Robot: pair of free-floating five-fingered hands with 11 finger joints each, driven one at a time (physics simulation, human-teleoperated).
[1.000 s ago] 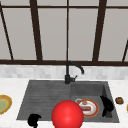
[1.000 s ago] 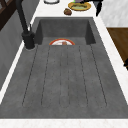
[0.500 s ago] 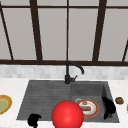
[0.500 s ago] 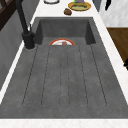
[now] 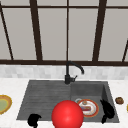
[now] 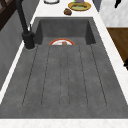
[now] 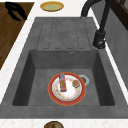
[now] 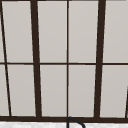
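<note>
1. Window-backed sink, white tabletop around it.
2. Your right hand hangs beside the plate, which lies to its left.
3. Its fingers look relaxed, holding nothing.
4. Left hand hovers idle, probably curled.

Flat, even simulator light, fairly bright, no clear source. Window panes uniform pale grey, no glare. Sink basin walls darker than floor, soft shading, no hard cast shadows. White tabletop near washed out, marbling faint. Red ball evenly lit, weak highlight. Edges soft and blocky across all views; plate pattern smeared. No lens distortion at borders; window bars straight.
</note>
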